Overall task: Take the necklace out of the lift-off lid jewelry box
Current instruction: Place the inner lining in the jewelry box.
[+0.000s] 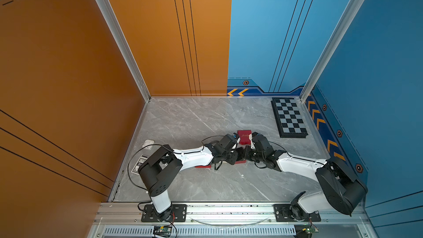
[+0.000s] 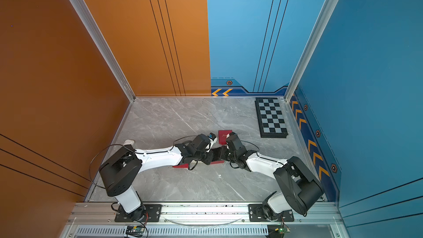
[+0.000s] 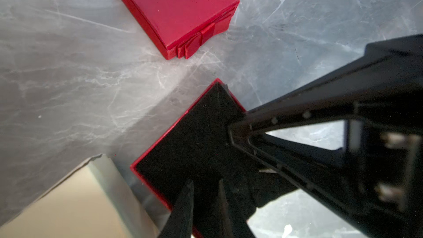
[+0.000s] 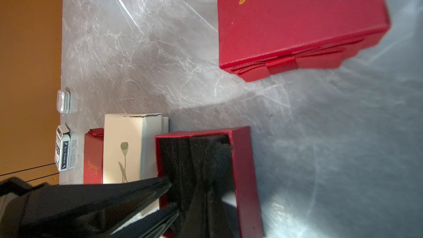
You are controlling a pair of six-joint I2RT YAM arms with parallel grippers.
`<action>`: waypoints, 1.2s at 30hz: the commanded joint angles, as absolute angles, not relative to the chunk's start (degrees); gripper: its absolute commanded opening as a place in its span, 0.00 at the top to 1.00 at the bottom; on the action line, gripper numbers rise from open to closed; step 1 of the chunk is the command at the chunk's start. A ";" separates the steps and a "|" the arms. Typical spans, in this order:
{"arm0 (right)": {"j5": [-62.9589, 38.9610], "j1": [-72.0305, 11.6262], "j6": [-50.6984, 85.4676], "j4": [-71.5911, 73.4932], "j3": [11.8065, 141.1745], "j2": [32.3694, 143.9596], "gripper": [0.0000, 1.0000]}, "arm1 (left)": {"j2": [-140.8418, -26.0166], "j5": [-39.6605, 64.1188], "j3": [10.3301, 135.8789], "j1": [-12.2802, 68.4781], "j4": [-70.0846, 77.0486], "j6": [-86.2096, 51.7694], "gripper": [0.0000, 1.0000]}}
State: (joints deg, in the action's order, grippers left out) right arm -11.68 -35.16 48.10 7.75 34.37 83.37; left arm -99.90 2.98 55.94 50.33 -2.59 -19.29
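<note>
Right gripper (image 3: 231, 133) jaws clenched, left gripper (image 3: 205, 185) jaws unclear, both in the jewelry box (image 4: 247, 179); unseen necklace likely light, limp: pinch its chain.

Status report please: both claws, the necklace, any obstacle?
Left claw narrowly open inside open box. Right claw shut at its rim. Necklace not visible. Cream box beside the open one, red Jewelry-lettered piece apart.

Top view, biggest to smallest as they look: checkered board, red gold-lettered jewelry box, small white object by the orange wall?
1. Black-and-grey checkered board
2. Red gold-lettered jewelry box, partly covered
3. Small white object
</note>
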 commanded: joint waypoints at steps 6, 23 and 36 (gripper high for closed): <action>-10.20 -35.66 46.73 4.64 34.95 81.55 0.97 | -101.91 2.00 58.28 51.02 -1.97 -19.94 0.79; -7.00 -35.55 44.75 -1.93 36.17 75.06 0.69 | -102.04 2.45 58.14 51.03 -1.93 -20.03 0.79; -7.49 -37.30 45.31 -0.78 37.52 78.97 0.85 | -102.04 2.52 58.12 51.00 -1.82 -20.21 0.80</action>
State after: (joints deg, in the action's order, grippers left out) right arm -8.51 -36.80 45.25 -0.49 36.07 76.73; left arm -101.08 3.01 56.93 50.39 -1.96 -19.53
